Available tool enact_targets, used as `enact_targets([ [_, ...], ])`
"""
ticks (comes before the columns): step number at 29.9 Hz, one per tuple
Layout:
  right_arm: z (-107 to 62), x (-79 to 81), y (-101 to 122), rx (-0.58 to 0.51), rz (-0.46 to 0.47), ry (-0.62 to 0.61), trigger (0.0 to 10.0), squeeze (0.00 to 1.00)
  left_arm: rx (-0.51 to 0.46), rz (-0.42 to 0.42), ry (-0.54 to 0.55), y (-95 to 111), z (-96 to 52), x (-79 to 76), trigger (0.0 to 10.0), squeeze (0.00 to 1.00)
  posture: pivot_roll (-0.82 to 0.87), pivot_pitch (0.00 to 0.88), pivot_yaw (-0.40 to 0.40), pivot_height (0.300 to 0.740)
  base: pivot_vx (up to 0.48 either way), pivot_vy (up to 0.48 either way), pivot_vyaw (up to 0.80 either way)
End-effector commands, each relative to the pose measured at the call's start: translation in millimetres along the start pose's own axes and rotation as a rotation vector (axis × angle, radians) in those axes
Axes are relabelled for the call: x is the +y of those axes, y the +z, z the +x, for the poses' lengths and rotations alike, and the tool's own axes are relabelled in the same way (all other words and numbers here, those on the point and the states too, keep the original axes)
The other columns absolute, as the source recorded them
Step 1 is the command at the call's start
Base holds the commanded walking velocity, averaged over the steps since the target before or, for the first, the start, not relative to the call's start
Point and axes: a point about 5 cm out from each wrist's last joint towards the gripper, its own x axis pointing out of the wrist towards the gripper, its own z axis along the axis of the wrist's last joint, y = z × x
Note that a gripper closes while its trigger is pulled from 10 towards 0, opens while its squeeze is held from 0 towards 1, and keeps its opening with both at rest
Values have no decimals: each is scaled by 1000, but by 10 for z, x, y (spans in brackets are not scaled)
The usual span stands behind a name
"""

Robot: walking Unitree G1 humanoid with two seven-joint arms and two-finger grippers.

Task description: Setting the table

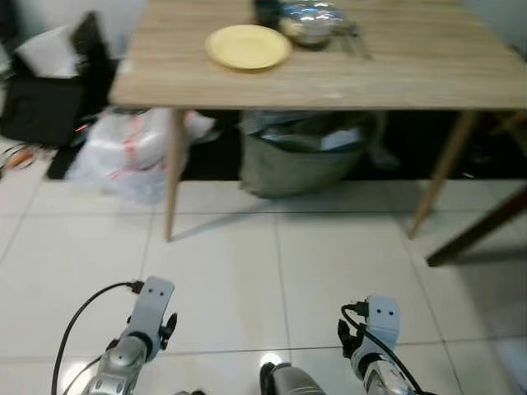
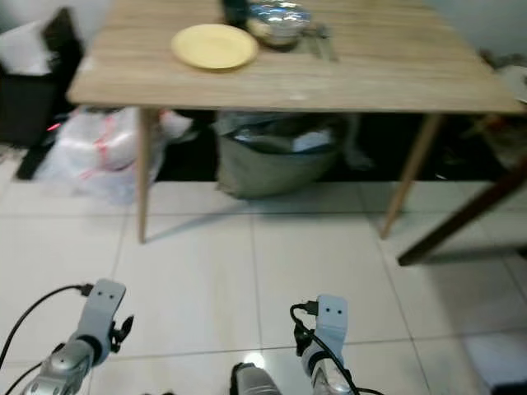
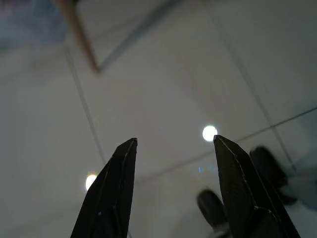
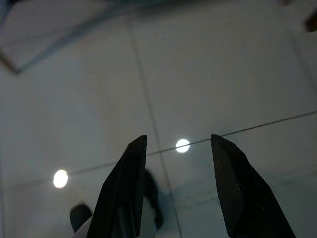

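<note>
Yellow plate [image 1: 248,46] on table [image 1: 412,74], far ahead of both empty, spread tools [image 3: 173,144] [image 4: 178,141]

Pale wood-grain worktop [image 1: 412,66]; round yellow plate [image 1: 247,46]; shiny silver bowl [image 1: 310,22]; glossy white tiled floor [image 1: 247,280] with grey grout; white plastic bag [image 1: 123,156], red print; grey-green fabric bin [image 1: 300,160].

Bare tiled floor [image 1: 247,280] lies before the table [image 1: 412,74]; bags [image 1: 300,152] crowd underneath.
</note>
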Motion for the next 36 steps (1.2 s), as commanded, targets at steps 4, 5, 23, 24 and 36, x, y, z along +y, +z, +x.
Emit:
enact_targets([
  [4, 1, 64, -92, 9, -36, 30, 10000, 0, 28, 26, -10, -112, -2, -25, 10000, 0, -155, 76, 63, 740, 0, 0, -775],
  [5, 3, 69, -93, 8, -39, 33, 10000, 0, 26, 26, -10, -108, 1, -25, 10000, 0, -155, 76, 63, 740, 0, 0, -775],
  [23, 24, 78, -104, -10, -58, 44, 10000, 0, 10, 35, -30, -122, 35, -83, 10000, 0, -178, 55, 62, 740, 0, 0, -777],
  [24, 25, 82, -99, -13, -63, 47, 10000, 0, 9, 35, -31, -123, 36, -85, 10000, 0, -178, 55, 62, 740, 0, 0, -775],
  [36, 39, 107, -77, -31, -79, 60, 10000, 0, -2, 52, -38, -110, 50, -89, 10000, 0, -182, 48, 70, 740, 0, 0, -775],
])
